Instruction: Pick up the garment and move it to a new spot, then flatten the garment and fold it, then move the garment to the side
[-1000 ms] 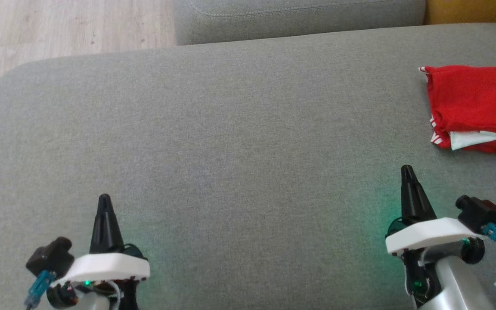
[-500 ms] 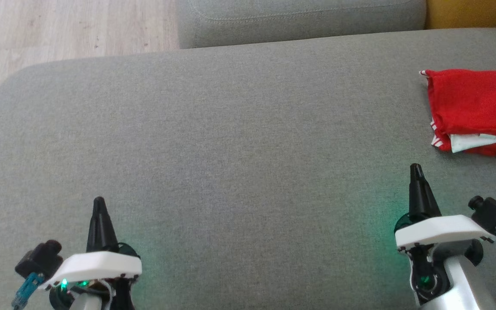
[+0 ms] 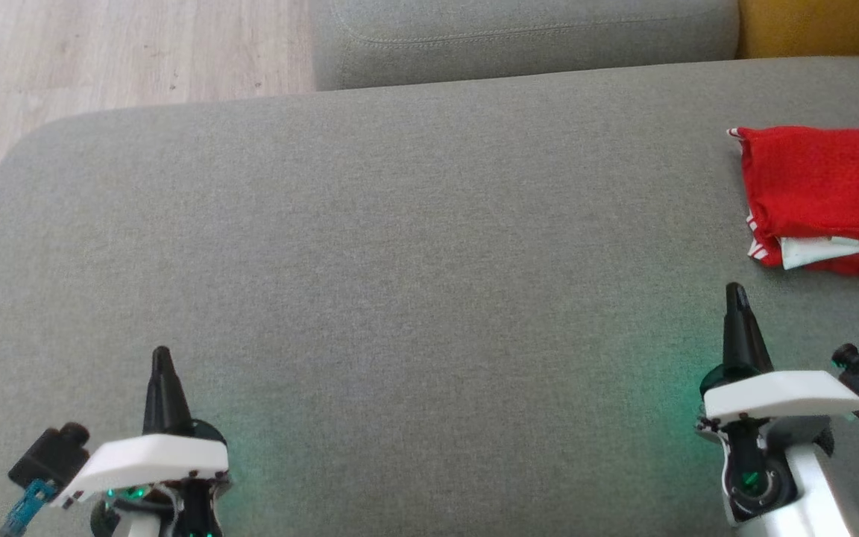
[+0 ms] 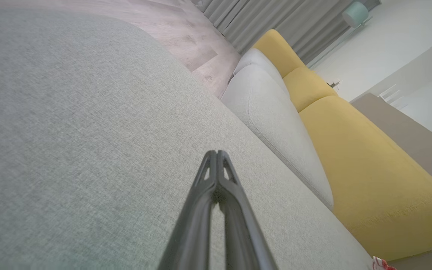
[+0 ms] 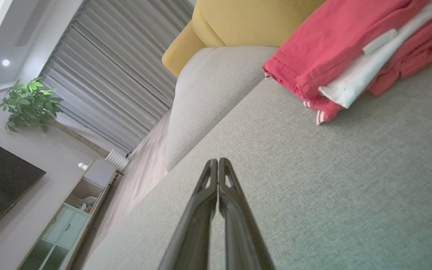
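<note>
The garment [image 3: 825, 190] is red with white trim, folded, lying at the right edge of the grey cushion [image 3: 414, 253]. In the right wrist view the garment [image 5: 336, 48] sits at the upper right. My right gripper [image 3: 734, 292] hovers just in front of it, shut and empty, fingers pressed together [image 5: 218, 162]. My left gripper [image 3: 160, 354] stands at the lower left, far from the garment, also shut with nothing in it [image 4: 216, 153]. A red corner of the garment [image 4: 381, 264] peeks in at the left wrist view's bottom right.
A second grey cushion [image 3: 519, 33] lies behind the big one, with a yellow cushion [image 3: 821, 26] at the far right. Wooden floor [image 3: 124, 52] shows beyond the cushion's rounded left corner. The right wrist view shows a plant [image 5: 28, 103], curtains and a cabinet [image 5: 77, 210].
The head camera has tilted, shifting the whole picture down slightly. Both grippers have drawn apart and outward, the left lower left, the right further right. The garment lies still.
</note>
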### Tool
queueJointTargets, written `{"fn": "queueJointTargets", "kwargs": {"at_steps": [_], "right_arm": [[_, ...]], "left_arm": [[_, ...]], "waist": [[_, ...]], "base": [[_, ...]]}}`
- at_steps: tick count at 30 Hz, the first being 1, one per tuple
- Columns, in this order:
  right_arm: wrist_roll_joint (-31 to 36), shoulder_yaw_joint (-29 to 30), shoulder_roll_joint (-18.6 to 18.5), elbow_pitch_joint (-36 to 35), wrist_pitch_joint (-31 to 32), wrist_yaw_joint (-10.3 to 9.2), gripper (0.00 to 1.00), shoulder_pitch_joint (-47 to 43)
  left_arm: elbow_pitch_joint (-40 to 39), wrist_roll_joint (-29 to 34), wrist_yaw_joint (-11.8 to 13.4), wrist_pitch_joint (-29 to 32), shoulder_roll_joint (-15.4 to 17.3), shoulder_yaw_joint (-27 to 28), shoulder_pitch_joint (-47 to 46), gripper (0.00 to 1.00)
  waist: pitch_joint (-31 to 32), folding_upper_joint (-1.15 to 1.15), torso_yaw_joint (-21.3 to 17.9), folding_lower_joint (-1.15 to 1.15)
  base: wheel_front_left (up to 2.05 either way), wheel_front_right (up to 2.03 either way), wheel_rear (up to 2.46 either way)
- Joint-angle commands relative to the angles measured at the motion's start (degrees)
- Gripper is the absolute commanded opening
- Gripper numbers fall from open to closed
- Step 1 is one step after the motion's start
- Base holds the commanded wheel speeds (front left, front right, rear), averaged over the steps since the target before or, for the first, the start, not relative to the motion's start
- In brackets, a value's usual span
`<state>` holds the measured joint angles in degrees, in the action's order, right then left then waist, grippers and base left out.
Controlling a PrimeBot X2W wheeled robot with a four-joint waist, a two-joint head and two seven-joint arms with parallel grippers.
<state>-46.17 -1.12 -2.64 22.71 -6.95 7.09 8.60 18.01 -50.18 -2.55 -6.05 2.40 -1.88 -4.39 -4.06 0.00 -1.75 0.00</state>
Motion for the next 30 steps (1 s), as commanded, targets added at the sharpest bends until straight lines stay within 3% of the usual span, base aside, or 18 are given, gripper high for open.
{"fn": "queueJointTargets", "kwargs": {"at_steps": [1, 30], "right_arm": [[-1.9, 0.0, -0.8, -2.4, 0.6, 0.17, 0.00, 0.9], [-19.2, 2.5, -0.9, -4.8, 5.2, 0.26, 0.00, -0.4]], "left_arm": [[-2.2, -1.6, -0.5, 0.3, 0.2, 1.4, -2.0, 0.00], [-2.9, -17.1, -2.2, 5.0, 0.3, 4.1, -2.0, 0.00]], "waist": [[0.1, 0.00, 0.0, 0.00], [1.5, 0.00, 0.7, 0.00]], "base": [[0.00, 0.00, 0.00], [0.00, 0.00, 0.00]]}}
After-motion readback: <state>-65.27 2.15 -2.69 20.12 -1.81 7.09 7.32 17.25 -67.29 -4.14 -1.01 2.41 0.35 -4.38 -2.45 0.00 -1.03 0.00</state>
